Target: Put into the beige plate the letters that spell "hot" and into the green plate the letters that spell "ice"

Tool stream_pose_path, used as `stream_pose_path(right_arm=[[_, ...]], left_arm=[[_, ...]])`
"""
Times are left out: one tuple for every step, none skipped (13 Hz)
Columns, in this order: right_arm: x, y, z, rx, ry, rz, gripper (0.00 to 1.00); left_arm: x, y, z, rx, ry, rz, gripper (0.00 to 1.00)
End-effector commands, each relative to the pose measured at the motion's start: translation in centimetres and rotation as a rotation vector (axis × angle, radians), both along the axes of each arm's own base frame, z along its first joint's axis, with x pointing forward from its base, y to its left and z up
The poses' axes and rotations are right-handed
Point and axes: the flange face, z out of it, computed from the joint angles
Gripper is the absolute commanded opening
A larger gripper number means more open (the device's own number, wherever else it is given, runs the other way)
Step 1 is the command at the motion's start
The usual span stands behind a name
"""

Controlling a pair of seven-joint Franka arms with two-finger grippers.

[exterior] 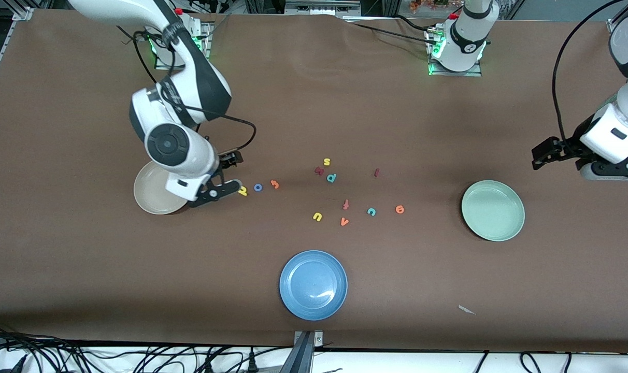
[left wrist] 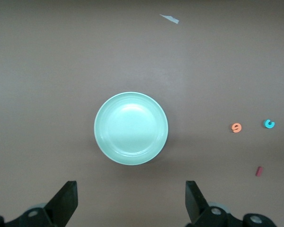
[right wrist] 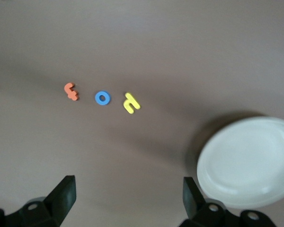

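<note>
The yellow h (exterior: 242,191), blue o (exterior: 258,187) and orange t (exterior: 275,184) lie in a row beside the beige plate (exterior: 148,194), which the right arm partly covers. My right gripper (exterior: 233,172) hangs open and empty over the table between that plate and the h. Its wrist view shows the h (right wrist: 131,102), o (right wrist: 102,98), t (right wrist: 71,91) and beige plate (right wrist: 248,163). The dark red i (exterior: 376,172), teal c (exterior: 371,211) and orange e (exterior: 399,209) lie mid-table. The green plate (exterior: 493,210) is empty. My left gripper (exterior: 538,158) is moving, open, above the table beside the green plate (left wrist: 131,128).
Other letters lie mid-table: yellow s (exterior: 327,161), teal p (exterior: 331,177), red f (exterior: 345,204), yellow u (exterior: 317,216), orange v (exterior: 344,221). An empty blue plate (exterior: 313,284) sits near the front edge. A paper scrap (exterior: 467,310) lies nearer the camera than the green plate.
</note>
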Motion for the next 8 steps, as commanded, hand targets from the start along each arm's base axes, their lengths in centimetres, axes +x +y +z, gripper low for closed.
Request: stream_pose_path(right_arm=[[0.7,0.6,-3.8,0.059,0.004,0.163,1.00],[0.9,0.5,-5.3,0.085,-0.016,0.220,1.00],[0.8,0.3,-7.0,0.108,-0.020,0.282,1.00],[0.7,0.2,-7.3,0.115,-0.014,0.314,1.00],[0.4,0.2,-7.7,0.117,-0.004,0.337,1.00],[-0.1,0.0,-8.7,0.118,0.009,0.365,1.00],[-0.1,-0.1,-9.2,0.121,0.007,0.387,0.99],[-0.3,0.0,-9.8,0.126,0.000,0.415,0.99]], left_arm=[[1.4,-1.4,-3.6,-0.035,0.037,-0.040,1.00],[1.8,-3.0,-4.5,-0.037,0.039,-0.066,1.00],[1.9,-4.2,-5.7,-0.041,0.040,-0.083,1.00],[2.1,-4.6,-6.8,-0.043,0.033,-0.084,1.00],[2.0,-6.0,-8.7,-0.045,0.032,-0.091,1.00],[2.0,-6.5,-10.4,-0.047,0.018,-0.087,1.00],[2.0,-7.6,-12.4,-0.052,0.000,-0.103,1.00],[2.2,-9.3,-14.6,-0.061,-0.004,-0.127,1.00]])
